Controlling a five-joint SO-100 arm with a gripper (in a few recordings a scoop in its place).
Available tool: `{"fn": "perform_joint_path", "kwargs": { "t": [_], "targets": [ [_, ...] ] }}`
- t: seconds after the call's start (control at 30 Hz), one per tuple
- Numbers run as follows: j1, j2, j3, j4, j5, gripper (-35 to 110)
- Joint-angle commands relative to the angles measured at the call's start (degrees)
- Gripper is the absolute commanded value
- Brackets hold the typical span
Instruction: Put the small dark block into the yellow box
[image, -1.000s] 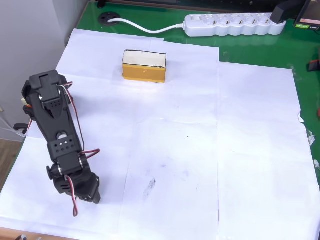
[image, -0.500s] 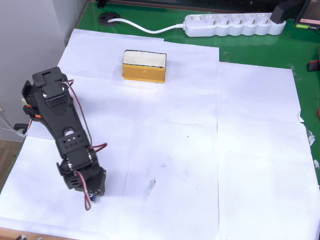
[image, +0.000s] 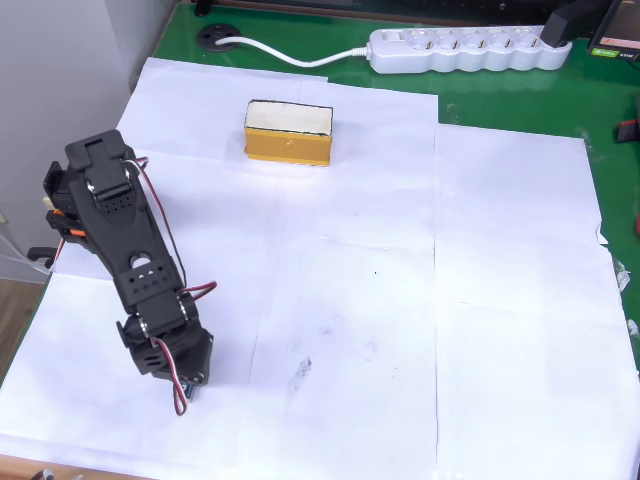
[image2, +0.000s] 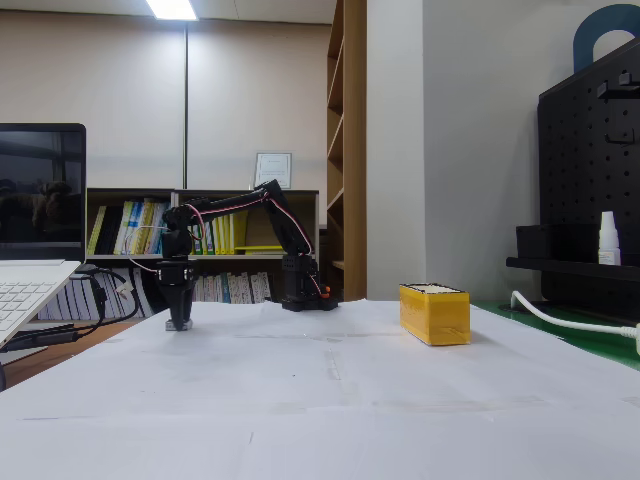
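Observation:
The yellow box (image: 288, 146) stands on the white paper at the back, cream top up; in the fixed view the yellow box (image2: 433, 315) is right of centre. My gripper (image: 190, 382) points down at the paper's near left, far from the box. Its fingers look closed around the small dark block (image: 193, 389), of which just a bluish edge peeks out under the black fingers. In the fixed view the gripper (image2: 180, 318) hangs at the paper's surface with the block (image2: 180, 325) at its tip; whether the block touches the paper I cannot tell.
A white power strip (image: 465, 48) with its cable lies on the green table (image: 500, 100) behind the paper. A laptop (image2: 30, 285) sits at the left in the fixed view, and the arm's base (image2: 300, 290) stands at the paper's far side. Open paper lies between gripper and box.
The arm has swung a little to the right and slightly up in the overhead view. The bluish edge of the block now shows under the fingers.

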Motion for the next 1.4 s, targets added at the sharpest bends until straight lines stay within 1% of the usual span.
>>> {"fn": "perform_joint_path", "kwargs": {
  "t": [0.0, 0.13, 0.23, 0.37, 0.47, 0.57, 0.67, 0.8, 0.9, 0.93, 1.13, 1.27, 1.37],
  "targets": [
    [1.49, -8.96, 2.29, 3.34, -1.49, 0],
    [3.16, -11.78, 12.04, 15.38, -4.48, 0],
    [2.64, -14.15, 21.18, 23.82, -4.57, 0],
    [0.18, -19.16, 28.56, 29.44, -4.22, 0],
    [-2.37, -22.68, 31.46, 30.06, -4.92, 0],
    [-6.5, -25.31, 31.55, 29.27, -9.84, 0],
    [-12.13, -27.69, 30.67, 28.21, -16.44, 0],
    [-21.53, -32.43, 26.89, 23.12, -18.72, 0],
    [-30.76, -37.18, 21.8, 16.79, -18.54, 0],
    [-33.66, -38.14, 21.45, 16.26, -18.54, 0],
    [-51.15, -41.48, 20.57, 18.72, -17.58, 0],
    [-62.49, -44.47, 13.36, 22.41, -15.47, 0],
    [-69.79, -46.14, 5.89, 21.45, -12.48, 0]
  ]
}}
